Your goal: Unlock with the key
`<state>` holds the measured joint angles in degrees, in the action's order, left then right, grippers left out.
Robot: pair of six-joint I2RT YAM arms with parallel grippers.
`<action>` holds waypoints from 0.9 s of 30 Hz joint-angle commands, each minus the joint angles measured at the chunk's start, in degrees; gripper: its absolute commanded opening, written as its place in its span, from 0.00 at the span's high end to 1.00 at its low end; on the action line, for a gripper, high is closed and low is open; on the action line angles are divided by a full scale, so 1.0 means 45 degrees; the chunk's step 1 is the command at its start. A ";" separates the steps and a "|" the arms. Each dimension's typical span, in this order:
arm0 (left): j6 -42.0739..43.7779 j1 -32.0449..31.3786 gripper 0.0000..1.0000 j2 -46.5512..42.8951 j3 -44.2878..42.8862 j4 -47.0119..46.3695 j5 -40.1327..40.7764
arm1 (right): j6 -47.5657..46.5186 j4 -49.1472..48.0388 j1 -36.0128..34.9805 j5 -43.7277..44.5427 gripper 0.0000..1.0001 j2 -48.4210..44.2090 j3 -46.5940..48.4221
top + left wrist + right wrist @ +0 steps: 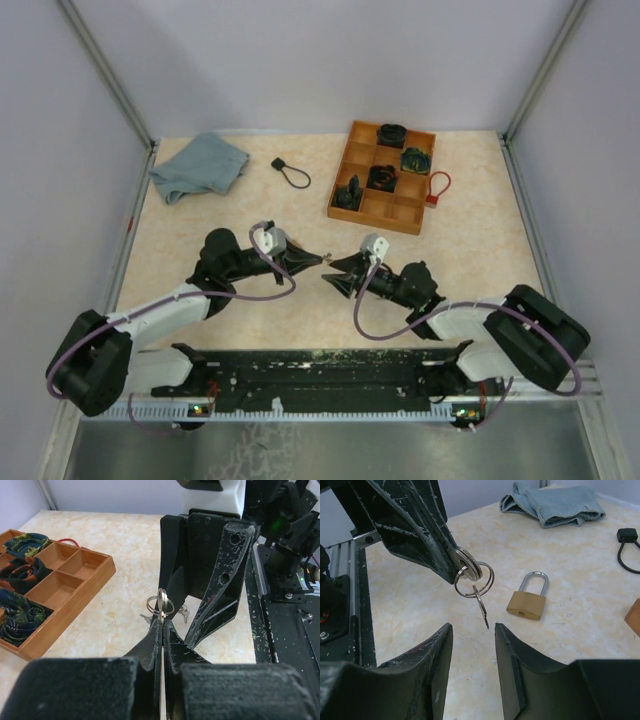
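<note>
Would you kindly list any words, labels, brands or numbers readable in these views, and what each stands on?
No text can be read.
Brass padlock: no legible marking.
Key and key ring: any stamping is too small to read.
Wooden tray: no label visible.

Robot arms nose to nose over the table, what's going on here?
The left gripper is pinched shut on a key ring, dangling a small key in mid-air. The right gripper faces it, jaws open just below the key, not touching it. The brass padlock lies flat on the table beyond them, its shackle looking shut and nothing holding it. It looks like a handover of the key; no unlocking has begun.
</note>
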<state>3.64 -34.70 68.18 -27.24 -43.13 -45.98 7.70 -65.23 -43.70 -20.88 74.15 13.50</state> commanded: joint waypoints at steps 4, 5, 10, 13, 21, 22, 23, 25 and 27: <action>-0.0282 -0.0113 1.00 -0.0317 0.0053 -0.0666 -0.0345 | 0.0284 -0.2573 0.0027 -0.0290 0.65 0.0950 0.0513; -0.0296 -0.0103 1.00 -0.0326 0.0058 -0.0700 -0.0334 | 0.0312 -0.2622 0.0027 -0.0390 0.67 0.1030 0.0589; -0.0445 -0.0122 1.00 -0.0240 0.0090 -0.0917 -0.0431 | 0.0399 -0.2879 0.0024 -0.0627 0.76 0.1297 0.0763; -0.0423 -0.0141 1.00 -0.0322 0.0143 -0.0939 -0.0349 | 0.0334 -0.2638 0.0024 -0.0652 0.87 0.1178 0.0784; -0.0221 -0.0146 0.97 -0.0467 0.0396 -0.0981 0.0719 | -0.0405 0.1024 0.0034 -0.0580 1.00 -0.0355 0.0865; -0.0181 -0.0142 0.95 -0.0526 0.0496 -0.0981 0.1017 | -0.0594 0.1994 0.0028 -0.0592 1.00 -0.0737 0.0992; -0.0125 -0.0141 0.93 -0.0562 0.0577 -0.0981 0.1284 | -0.0794 0.3058 0.0025 -0.0625 1.00 -0.1117 0.1181; -0.0068 -0.0141 0.88 -0.0633 0.0726 -0.1053 0.1701 | -0.1260 0.5407 0.0017 -0.0591 1.00 -0.1833 0.1735; -0.0039 -0.0146 0.79 -0.0655 0.0836 -0.1102 0.1963 | -0.1664 0.7617 0.0024 -0.0543 1.00 -0.2319 0.2386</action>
<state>2.66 -35.07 66.67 -24.53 -45.17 -41.47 4.99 -51.35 -43.70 -22.61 68.58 17.65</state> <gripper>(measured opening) 0.148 0.010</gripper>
